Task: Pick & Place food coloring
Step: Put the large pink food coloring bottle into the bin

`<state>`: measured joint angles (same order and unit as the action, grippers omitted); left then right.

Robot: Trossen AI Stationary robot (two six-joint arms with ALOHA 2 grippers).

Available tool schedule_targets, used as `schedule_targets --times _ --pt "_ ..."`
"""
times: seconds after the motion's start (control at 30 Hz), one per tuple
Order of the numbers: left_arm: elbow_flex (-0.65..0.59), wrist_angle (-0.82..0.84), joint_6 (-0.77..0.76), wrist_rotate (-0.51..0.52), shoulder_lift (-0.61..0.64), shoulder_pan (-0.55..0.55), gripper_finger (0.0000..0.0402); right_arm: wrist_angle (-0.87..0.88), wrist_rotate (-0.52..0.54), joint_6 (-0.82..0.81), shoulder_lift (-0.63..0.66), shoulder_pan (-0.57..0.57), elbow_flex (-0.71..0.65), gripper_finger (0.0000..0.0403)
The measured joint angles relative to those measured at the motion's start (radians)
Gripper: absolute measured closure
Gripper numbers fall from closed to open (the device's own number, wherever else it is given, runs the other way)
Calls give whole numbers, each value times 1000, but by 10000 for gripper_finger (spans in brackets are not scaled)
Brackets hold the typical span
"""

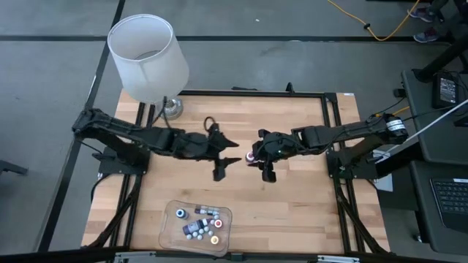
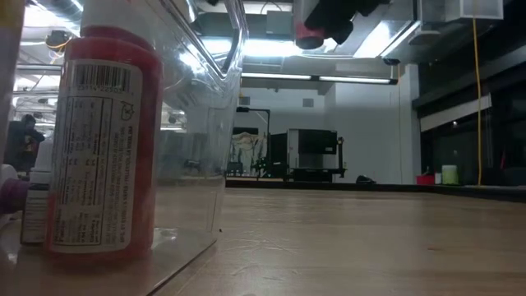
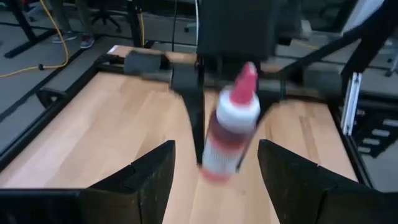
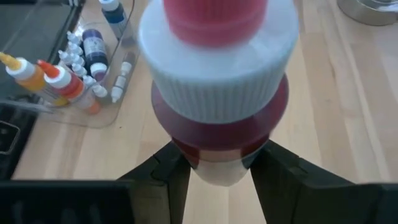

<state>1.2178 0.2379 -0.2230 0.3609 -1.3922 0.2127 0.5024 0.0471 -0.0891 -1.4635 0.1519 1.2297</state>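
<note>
High view: right gripper (image 1: 257,157) sits above mid-table, holding a red food coloring bottle (image 1: 252,155), fingers clamped on the bottle's body. Left gripper (image 1: 232,151) faces it from just beside, fingers spread apart, nothing between them, not touching the bottle.

Right wrist view: red bottle (image 4: 219,81) fills the frame, its long axis slanting across the gripper's line, white ribbed cap and red tip pointing up toward the wrist camera, base end pinched between the two dark fingers (image 4: 165,174). Left wrist view: same bottle (image 3: 231,127) seen nearly upright with a slight tilt, red tip up, hanging off the table, clear gap to each open finger (image 3: 152,177). Blurred, so label unreadable.

Around: clear plastic tray (image 1: 170,232) near the front edge of the wooden table (image 1: 292,204), well apart from both grippers. Tray holds the other small bottles; about seven caps countable from above, exact count unclear. Right wrist view shows an orange one (image 4: 22,71), a red-orange one (image 4: 68,84), a dark purple one (image 4: 94,50) and a blue one (image 4: 112,12) among them. Low view: one red bottle (image 2: 103,144) upright inside the tray wall, close to the lens.

One white-shaded lamp (image 1: 150,58) at the back left corner, behind the left arm. Nothing lies between the grippers and the tray.
</note>
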Motion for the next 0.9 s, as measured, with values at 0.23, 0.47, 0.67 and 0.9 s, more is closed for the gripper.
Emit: schedule_targets --times 0.23,0.47,0.67,0.9 --pt "133 4 44 -129 -139 -60 176 29 -19 21 0 0 -1 251" --pt "215 1 54 -230 -245 -67 176 65 -26 24 -1 -1 -1 251" --pt "222 16 41 -238 -264 -66 176 85 -44 38 -3 -3 -2 251" --pt "223 66 23 -206 -259 -66 177 89 -43 39 -2 -5 -2 251"
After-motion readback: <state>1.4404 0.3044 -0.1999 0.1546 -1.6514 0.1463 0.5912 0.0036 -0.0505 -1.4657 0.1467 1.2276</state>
